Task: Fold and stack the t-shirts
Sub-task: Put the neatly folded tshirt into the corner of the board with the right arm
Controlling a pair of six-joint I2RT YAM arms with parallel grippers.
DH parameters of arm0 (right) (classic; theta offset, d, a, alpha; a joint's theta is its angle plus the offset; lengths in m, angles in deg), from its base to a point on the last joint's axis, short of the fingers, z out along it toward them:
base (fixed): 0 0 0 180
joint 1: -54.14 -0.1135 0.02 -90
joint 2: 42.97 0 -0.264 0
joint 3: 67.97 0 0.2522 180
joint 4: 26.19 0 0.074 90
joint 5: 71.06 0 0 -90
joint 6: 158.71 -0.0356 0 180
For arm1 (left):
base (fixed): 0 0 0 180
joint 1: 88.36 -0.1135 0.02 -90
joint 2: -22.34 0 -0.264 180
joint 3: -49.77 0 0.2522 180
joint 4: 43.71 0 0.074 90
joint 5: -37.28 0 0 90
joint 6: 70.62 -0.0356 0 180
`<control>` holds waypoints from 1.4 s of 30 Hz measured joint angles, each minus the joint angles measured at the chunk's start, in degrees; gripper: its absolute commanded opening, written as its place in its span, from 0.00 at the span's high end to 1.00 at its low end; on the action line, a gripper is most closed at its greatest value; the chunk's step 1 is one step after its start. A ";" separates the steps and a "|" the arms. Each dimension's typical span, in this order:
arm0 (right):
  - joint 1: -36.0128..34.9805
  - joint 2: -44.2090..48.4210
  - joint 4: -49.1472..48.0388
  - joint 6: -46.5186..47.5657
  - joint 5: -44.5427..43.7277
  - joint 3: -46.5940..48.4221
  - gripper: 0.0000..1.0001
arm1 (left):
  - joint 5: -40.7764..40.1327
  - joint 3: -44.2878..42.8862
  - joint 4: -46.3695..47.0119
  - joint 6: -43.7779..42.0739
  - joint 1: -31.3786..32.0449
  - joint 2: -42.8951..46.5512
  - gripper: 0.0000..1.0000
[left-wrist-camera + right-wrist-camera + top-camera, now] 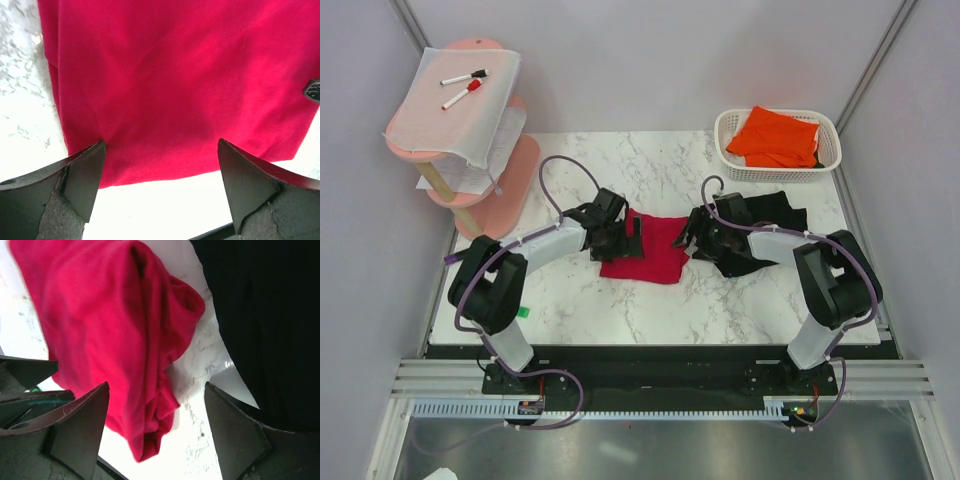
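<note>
Marble table (720, 310): left pincer (634, 234), right pincer (686, 238) gape at red t-shirt's (655, 257) edges.

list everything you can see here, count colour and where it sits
red t-shirt: 1, crimson, table centre, between both hands
black t-shirt: 1, black, right of the red one, partly under the right arm
orange t-shirt: 1, bright orange, in the basket
basket: 1, white, table's far right corner
stand: 1, pink, tiered, far left
sheet: 1, white, on top of the stand
marker pens: 2, black-capped and red-capped, on the sheet
table: 1, white marble
left hand: 1, black, open, over the red t-shirt
right hand: 1, black, open, at the red t-shirt's right edge
</note>
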 measured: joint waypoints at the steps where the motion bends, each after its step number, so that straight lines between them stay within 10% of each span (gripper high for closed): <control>1: -0.28 -1.44 -0.87 -0.61 0.46 -0.04 0.17 | -0.02 0.17 0.02 0.00 0.15 -0.15 0.00; 7: -2.64 -6.45 -8.17 -2.91 3.78 1.99 0.23 | -0.04 1.07 0.09 0.00 0.61 -0.33 0.00; 11: -5.29 -10.12 -9.81 -2.82 3.48 4.81 0.75 | -0.04 1.29 0.09 0.00 0.70 -0.33 0.00; 14: -7.30 -13.31 -9.27 -2.89 3.50 7.04 0.90 | -0.28 1.55 -0.02 0.00 0.70 -0.31 0.00; 42: -2.62 2.67 37.51 27.10 -21.86 28.68 0.81 | -11.63 -3.63 -8.26 -2.14 -7.93 5.16 0.00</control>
